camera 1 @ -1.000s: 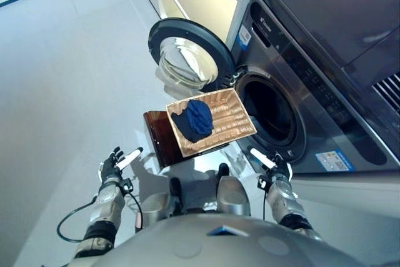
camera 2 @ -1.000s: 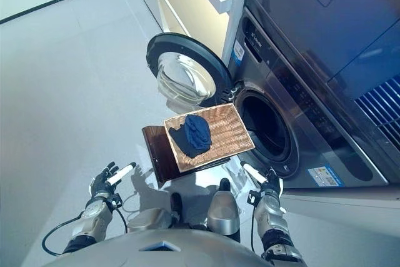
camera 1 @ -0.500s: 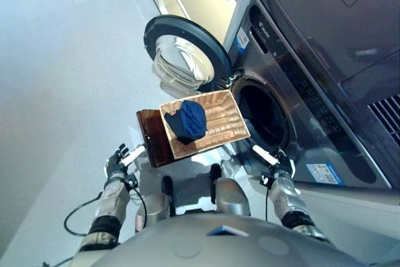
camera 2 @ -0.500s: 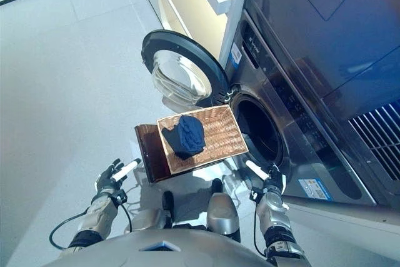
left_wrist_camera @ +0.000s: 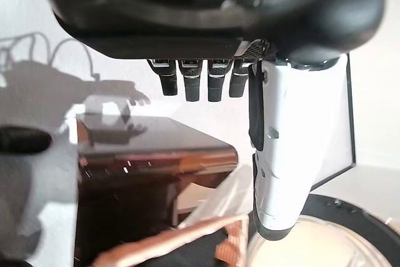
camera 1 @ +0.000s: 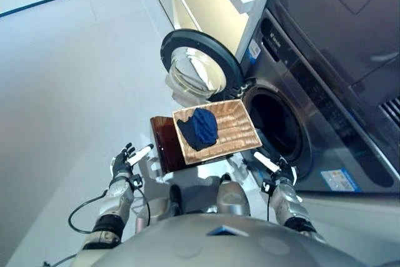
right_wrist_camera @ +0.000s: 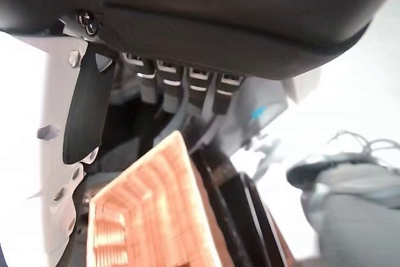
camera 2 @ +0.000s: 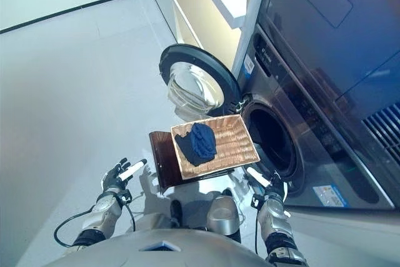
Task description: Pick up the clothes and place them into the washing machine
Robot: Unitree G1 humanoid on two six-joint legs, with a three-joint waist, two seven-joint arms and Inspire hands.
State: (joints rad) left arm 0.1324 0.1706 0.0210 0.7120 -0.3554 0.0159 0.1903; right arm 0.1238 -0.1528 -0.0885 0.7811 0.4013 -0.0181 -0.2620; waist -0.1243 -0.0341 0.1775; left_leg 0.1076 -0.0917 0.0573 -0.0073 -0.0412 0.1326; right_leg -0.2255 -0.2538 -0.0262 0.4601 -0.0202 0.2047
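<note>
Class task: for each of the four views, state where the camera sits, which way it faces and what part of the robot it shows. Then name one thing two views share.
Left eye view: on the head, looking down at the wicker basket holding blue clothes before the open washing machine; left hand and right hand show.
Right eye view: beside it, same scene.
Left wrist view: on the left wrist, facing along its open hand toward the brown stand.
Right wrist view: on the right wrist, facing along its open hand toward the basket.
Shared: the basket shows in every view.

My washing machine (camera 1: 312, 92) runs off the right and top edges, and its drum interior (camera 1: 278, 123) is too dark to read. The wicker tray (camera 1: 234, 130) hides most of the brown stool (camera 1: 164, 145) beneath it.
</note>
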